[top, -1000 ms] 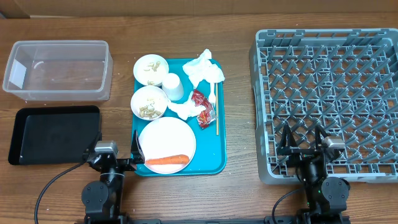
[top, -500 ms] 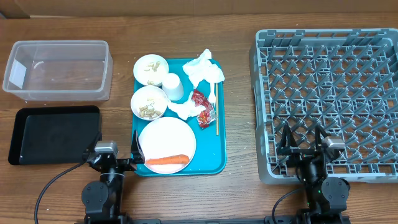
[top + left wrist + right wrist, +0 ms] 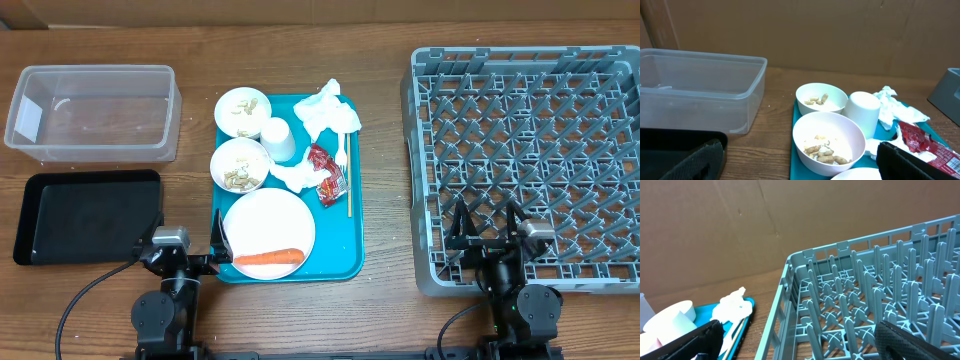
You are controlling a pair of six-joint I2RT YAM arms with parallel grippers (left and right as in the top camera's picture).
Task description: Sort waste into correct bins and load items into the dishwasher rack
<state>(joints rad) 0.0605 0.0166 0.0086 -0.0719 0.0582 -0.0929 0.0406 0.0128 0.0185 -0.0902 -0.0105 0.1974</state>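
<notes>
Overhead view, near edge first: left tool and right tool both sit with fingers spread apart; the arm bases are cut off by the lower frame edge. One left finger overlaps the corner of the teal tray; contact cannot be told. The right tool sits at the near rim of the dishwasher rack, which is cropped at right.

On the tray, nearest: white plate carrying a carrot. Beyond it are the near bowl and far bowl, both holding nuts, with a white cup beside them. Red wrapper and crumpled tissue lie to the right. A thin utensil is too small to identify.

Left of the tray: black bin, then clear bin behind it.
</notes>
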